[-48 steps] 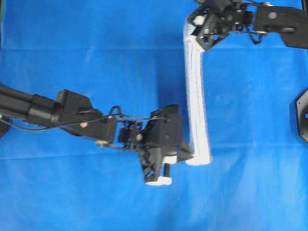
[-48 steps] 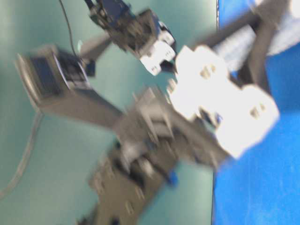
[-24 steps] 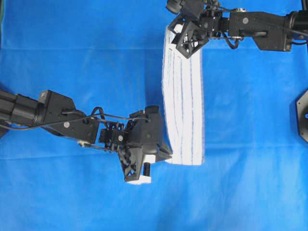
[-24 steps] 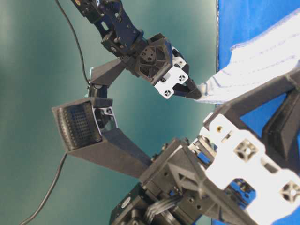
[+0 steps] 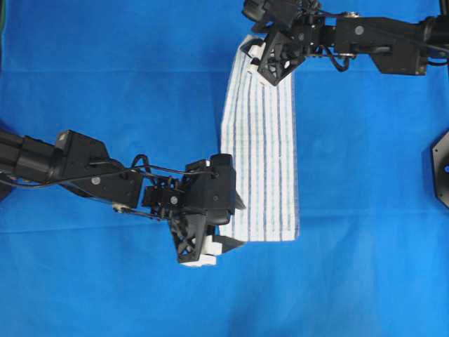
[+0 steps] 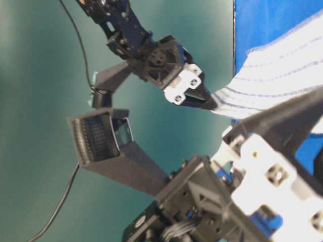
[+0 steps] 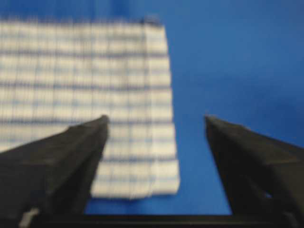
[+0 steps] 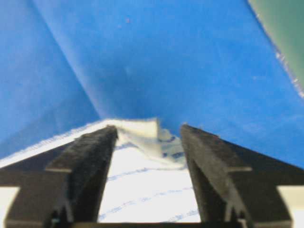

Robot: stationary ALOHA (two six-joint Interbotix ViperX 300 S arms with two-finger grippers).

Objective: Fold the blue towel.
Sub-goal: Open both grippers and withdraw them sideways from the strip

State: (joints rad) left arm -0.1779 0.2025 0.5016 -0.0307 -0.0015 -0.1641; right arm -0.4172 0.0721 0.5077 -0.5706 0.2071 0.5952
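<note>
While the left claw [image 7: 154,130] gapes low, right claw [image 8: 148,137] seemingly straddles blue towel [image 5: 263,161].

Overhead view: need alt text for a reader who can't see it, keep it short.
A folded white towel with thin blue stripes lies as a long strip on a blue tablecloth. The left gripper sits open at its near corner, and the right gripper is at its far end.
</note>
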